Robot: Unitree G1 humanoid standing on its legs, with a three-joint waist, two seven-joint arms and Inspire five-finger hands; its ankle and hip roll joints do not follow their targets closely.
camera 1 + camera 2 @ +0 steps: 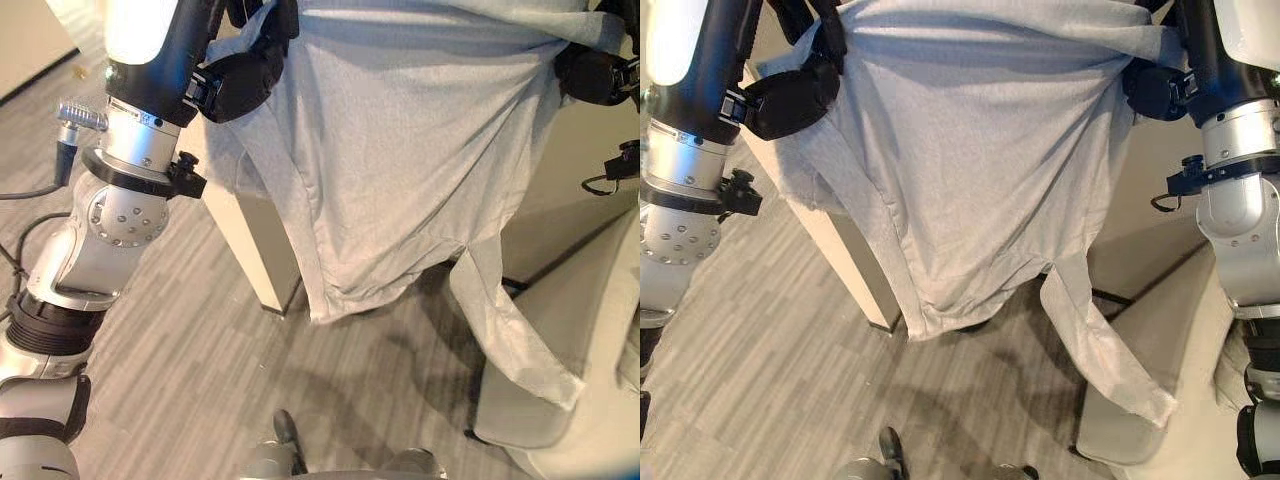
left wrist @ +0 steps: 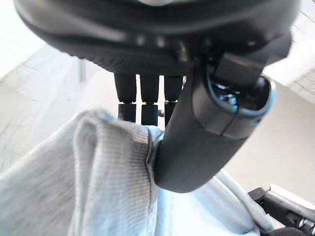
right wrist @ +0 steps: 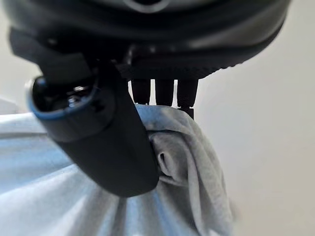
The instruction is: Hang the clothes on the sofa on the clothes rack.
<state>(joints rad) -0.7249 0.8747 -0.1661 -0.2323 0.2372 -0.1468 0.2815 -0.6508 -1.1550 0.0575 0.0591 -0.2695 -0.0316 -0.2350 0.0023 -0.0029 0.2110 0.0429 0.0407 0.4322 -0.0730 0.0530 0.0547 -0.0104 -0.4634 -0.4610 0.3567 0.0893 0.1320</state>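
A light grey shirt (image 1: 400,170) hangs spread between the two raised hands, its upper edge stretched across the top of both eye views. The left hand (image 2: 197,147) grips one top corner: in the left wrist view its thumb presses a bunched fold of cloth against the fingers (image 2: 147,101), which curl down behind the fabric. The right hand (image 3: 108,147) grips the opposite corner likewise, thumb closed over a gathered wad of cloth with the fingers (image 3: 165,93) behind it. The shirt body falls in soft folds to a hem that ends above the floor (image 1: 200,340), and one long sleeve (image 1: 510,340) trails lower to the right, its cuff lying on or just over the edge of the sofa (image 1: 590,330). The sofa is pale beige and upholstered, occupying the lower right of both eye views. The floor is covered in grey wood-grain planks laid on the diagonal. Behind the shirt stands a cream-coloured wall corner or cabinet end (image 1: 255,240), whose base meets the floor just left of the hem. A plain pale wall (image 3: 266,123) forms the background of the right wrist view.
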